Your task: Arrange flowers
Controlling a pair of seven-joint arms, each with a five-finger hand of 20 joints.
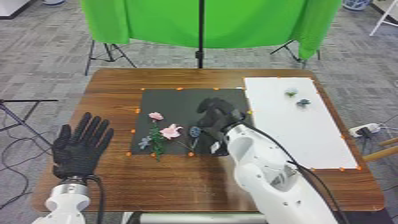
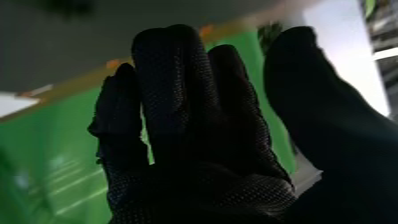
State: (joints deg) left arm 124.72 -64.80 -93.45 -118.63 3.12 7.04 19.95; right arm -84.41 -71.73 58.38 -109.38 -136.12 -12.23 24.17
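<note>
In the head view my right hand (image 1: 217,115) is over the right part of the dark mat (image 1: 178,98), close to a blue-grey flower (image 1: 195,131). Left of it on the mat lie a large pink flower (image 1: 171,131), a smaller pink one (image 1: 155,116) and a bluish flower (image 1: 144,142), with green stems. Two small blooms, one pale (image 1: 290,92) and one blue-grey (image 1: 303,102), rest on the white sheet (image 1: 311,135). My left hand (image 1: 80,147) is spread at the table's left side. In the right wrist view my right hand (image 2: 178,120) has its fingers extended, holding nothing.
The brown wooden table (image 1: 115,187) carries both mats, edged with small orange tape pieces. Behind it hangs a green cloth (image 1: 213,25) on stands. A wooden chair part (image 1: 384,150) is by the right edge.
</note>
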